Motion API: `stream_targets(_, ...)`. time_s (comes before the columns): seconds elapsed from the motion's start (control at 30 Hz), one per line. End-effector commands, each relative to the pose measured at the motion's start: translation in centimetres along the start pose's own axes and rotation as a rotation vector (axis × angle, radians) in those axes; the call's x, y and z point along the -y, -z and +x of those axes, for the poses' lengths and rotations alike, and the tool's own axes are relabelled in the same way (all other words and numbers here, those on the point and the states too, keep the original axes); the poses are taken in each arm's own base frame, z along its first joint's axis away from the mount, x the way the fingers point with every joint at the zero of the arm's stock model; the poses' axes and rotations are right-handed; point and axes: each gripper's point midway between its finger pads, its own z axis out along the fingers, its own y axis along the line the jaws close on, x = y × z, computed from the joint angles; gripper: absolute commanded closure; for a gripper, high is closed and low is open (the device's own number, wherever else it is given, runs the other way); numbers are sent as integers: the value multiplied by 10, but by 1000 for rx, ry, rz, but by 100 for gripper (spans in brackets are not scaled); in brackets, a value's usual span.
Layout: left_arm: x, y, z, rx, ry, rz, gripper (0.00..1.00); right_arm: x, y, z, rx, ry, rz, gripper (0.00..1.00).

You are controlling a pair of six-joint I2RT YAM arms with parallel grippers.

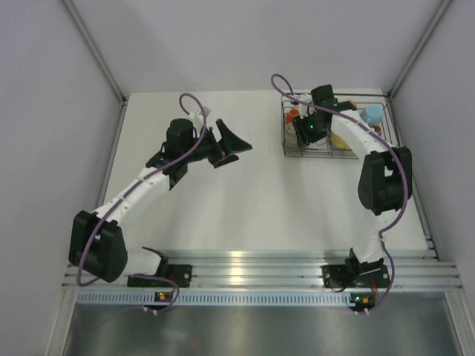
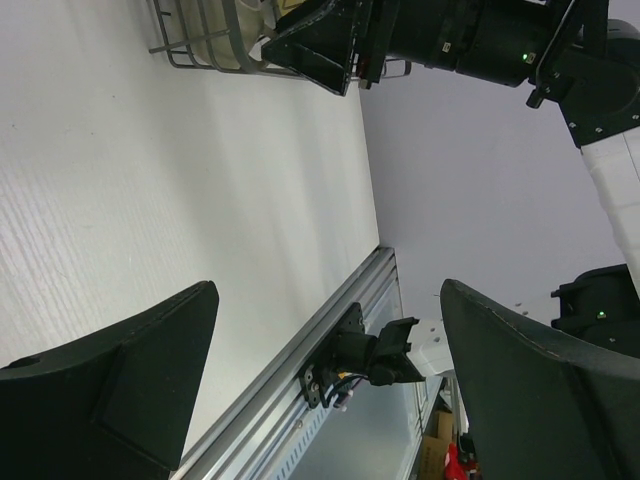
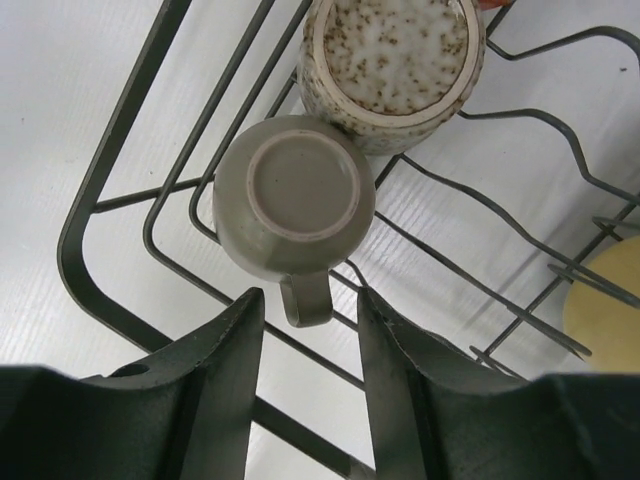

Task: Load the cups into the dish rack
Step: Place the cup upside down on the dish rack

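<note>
Sitting at the far right corner of the white table point(image 1: 245, 200), the dish rack point(image 1: 319, 155) is black wire and holds several cups. The left gripper point(image 1: 234, 142) hangs over mid-table, well apart from the rack, jaws spread wide with nothing between them. The right gripper point(image 3: 308, 298) is down in a rack corner, jaws partly spread and straddling a cup handle point(image 3: 300, 312); a gap shows on both sides, so no pinch. The handle belongs to the grey-olive cup point(image 3: 290, 195), upside down on the rack wires and apparently touching a speckled cup point(image 3: 395, 60), also inverted, just beyond it. The yellow cup point(image 3: 605, 310) sits near the middle of the rack and the light blue cup point(image 1: 371, 113) at the rack's far side. The cups are likely glazed ceramic: stiff, fairly light, slick, and prone to chipping against wire or a neighbour. The best hold looks like the handle loop, squeezed flat-on, or across the wall at the rim; the round body would probably slip.
</note>
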Motion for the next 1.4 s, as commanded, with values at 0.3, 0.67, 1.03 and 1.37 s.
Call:
stream_targets(0.3, 16, 3, -6, 11, -37, 38, 2, -2, -13, -1, -21, 11, -58, 100)
stream_targets(0.67, 14, 1, -4, 0, -35, 37, 2, 5, 11, -16, 109, 122, 14, 100)
stream_targets(1.03, 16, 5, -5, 14, -47, 39, 2, 13, -7, -22, 120, 196, 38, 100)
stream_targets(1.37, 16, 7, -5, 20, -49, 29, 2, 5, -27, -24, 117, 252, 46, 100)
